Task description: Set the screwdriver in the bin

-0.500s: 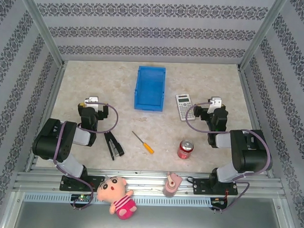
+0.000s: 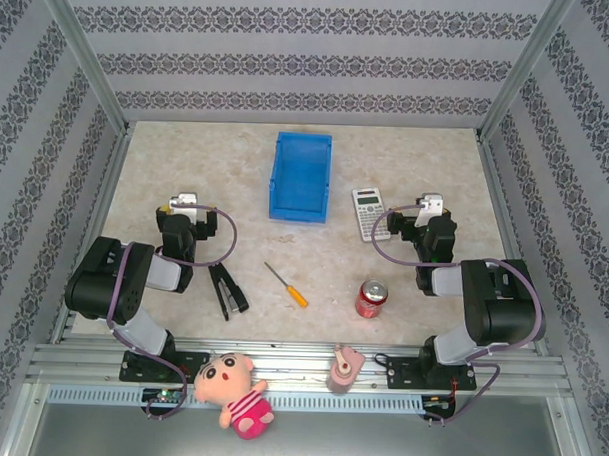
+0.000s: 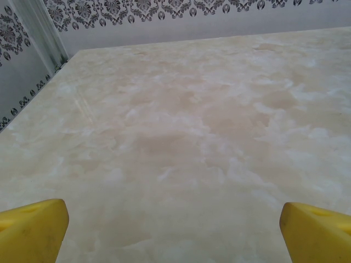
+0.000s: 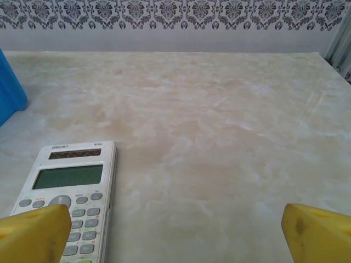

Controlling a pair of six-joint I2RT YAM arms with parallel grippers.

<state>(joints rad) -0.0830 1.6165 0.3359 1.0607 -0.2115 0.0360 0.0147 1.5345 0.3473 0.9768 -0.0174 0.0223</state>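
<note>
Nothing of the task is done yet, judging from how things lie. The small slim screwdriver (image 2: 286,284) with a thin silver shaft and a short orange-yellow handle lies flat on the pale marbled table (image 2: 427,162), in the open and untouched. Its handle points toward 4 o'clock and its tip toward 10 o'clock. The bright blue rectangular plastic bin (image 2: 300,183) sits well apart from it at 12 o'clock and has nothing inside.

The left gripper (image 3: 174,235) hovers at 10 o'clock from the screwdriver. Its yellow fingers (image 3: 33,230) are spread wide with only bare tabletop between them. The right gripper (image 4: 175,233) sits at 2 o'clock from the tool, also spread wide and holding nothing. A grey-white calculator (image 4: 68,203) lies just ahead of its left finger, and a corner of the bin shows at 10 o'clock in that wrist view.

A black stapler (image 2: 227,289) lies near the screwdriver at 9 o'clock, and a red soda can (image 2: 371,298) stands at 3 o'clock.

The whole job remains: reach, pinch the tool, carry it toward 12 o'clock, and release it over the bin.
</note>
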